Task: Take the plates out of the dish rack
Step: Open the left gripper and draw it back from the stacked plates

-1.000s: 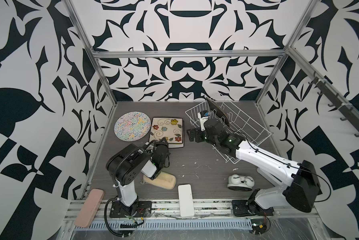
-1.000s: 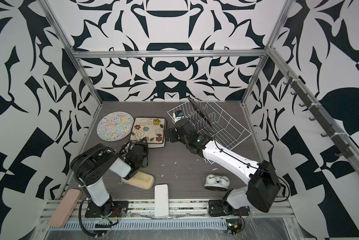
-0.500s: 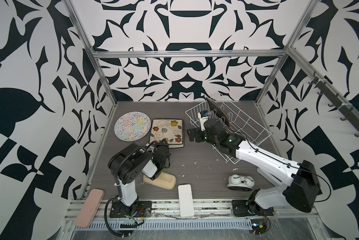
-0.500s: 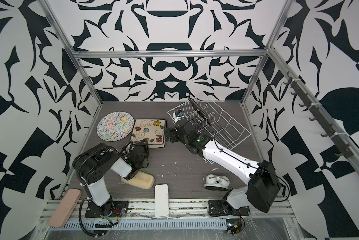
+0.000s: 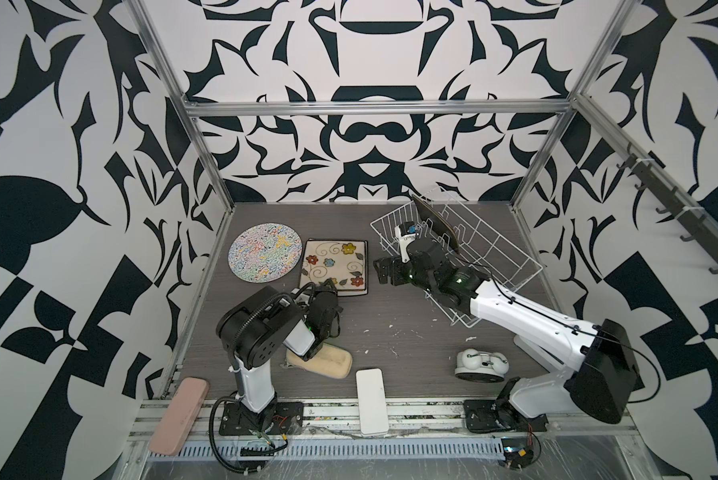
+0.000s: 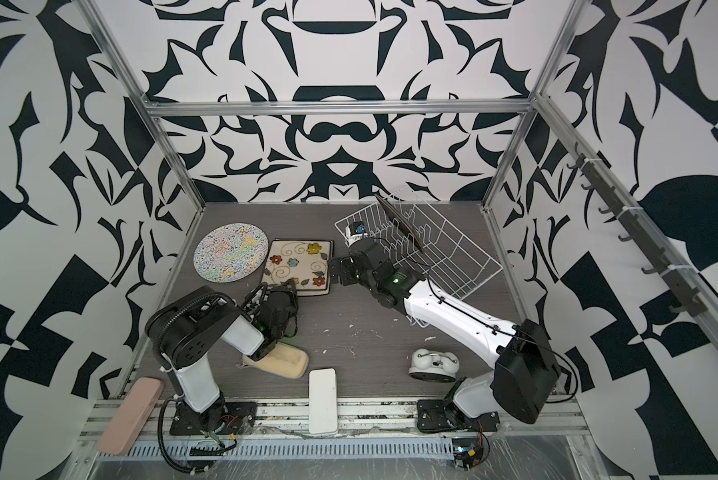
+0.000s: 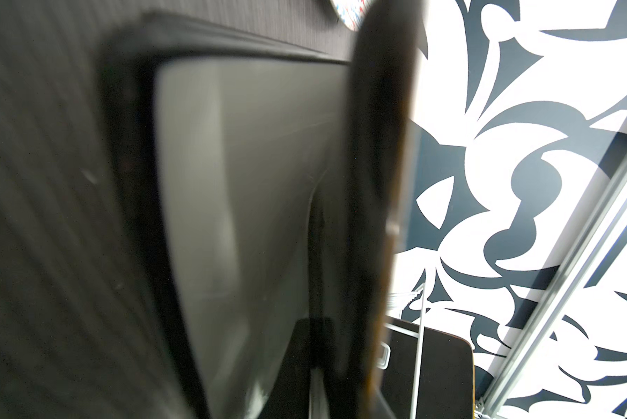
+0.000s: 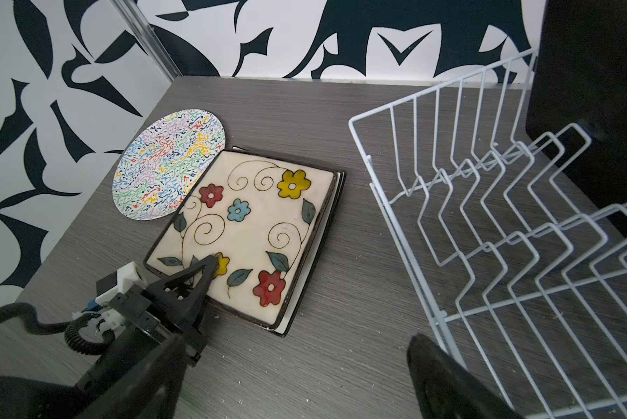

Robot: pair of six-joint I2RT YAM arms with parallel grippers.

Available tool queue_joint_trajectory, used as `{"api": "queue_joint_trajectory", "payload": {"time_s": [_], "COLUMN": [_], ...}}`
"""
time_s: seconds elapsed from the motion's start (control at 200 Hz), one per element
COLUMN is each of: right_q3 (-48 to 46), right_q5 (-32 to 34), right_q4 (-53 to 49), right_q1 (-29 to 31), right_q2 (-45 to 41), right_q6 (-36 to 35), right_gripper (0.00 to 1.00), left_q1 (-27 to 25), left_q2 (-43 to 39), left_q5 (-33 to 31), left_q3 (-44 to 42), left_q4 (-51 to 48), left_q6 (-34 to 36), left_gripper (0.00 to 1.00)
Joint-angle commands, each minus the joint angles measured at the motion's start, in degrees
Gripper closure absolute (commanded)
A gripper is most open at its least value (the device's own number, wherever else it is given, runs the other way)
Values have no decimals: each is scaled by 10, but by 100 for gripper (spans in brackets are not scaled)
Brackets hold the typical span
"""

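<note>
The rack [image 5: 490, 245] on the right of the tabletop [image 5: 411, 340] holds one dark plate [image 5: 435, 224], standing on edge and leaning between the prongs at the far end. The other plates lie flat on the left. A round plate [image 5: 265, 252] with coloured squiggles sits by the left wall, and just beside it is a square flowered plate [image 5: 335, 266].

My left claw [image 8: 210, 266] is pinched narrow on the near edge of the flowered plate. Its tip is over the near corner of the flowered plate by a yellow flower. My right claw [image 5: 381, 272] stands wide and empty, hovering between the flowered plate and the rack's left end.

In my right wrist view a white and a dark edge show under the flowered plate, and I cannot tell whether that is a second plate. My left wrist view is mostly blur, with a dark rim and a greyish face close up. My left arm covers part of a beige sponge [image 5: 328, 362].

The tabletop is grey wood grain flecked with white crumbs. A pink pad [image 5: 178, 409] and a white block [image 5: 372, 395] lie at the front rail. Black-and-white patterned walls [image 5: 370, 124] close in three sides.
</note>
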Motion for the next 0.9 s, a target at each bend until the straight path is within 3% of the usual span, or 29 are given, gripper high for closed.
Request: {"api": "queue_joint_trajectory", "payload": {"time_s": [0.0,0.18,0.48,0.895], "right_q3": [20,19,22,21], "right_q5": [11,10,11,11], "right_q4": [0,-2,-3,-5], "right_q1": [-3,-3,-3,-3], "right_q2": [-11,-15,-12,-16], "right_q6": [-11,-12,-12,-11], "right_gripper": [2,2,2,1], "left_q1": [-5,-4,-5,-8], "left_q2": [-19,-19,-25,-44], "left_q5": [-28,-30,-29,-36], "left_q3": [33,31,31,25], "left_q4": [101,100,92,68], "left_q6": [-5,-6,-8,-10], "left_gripper": [100,100,76,57]}}
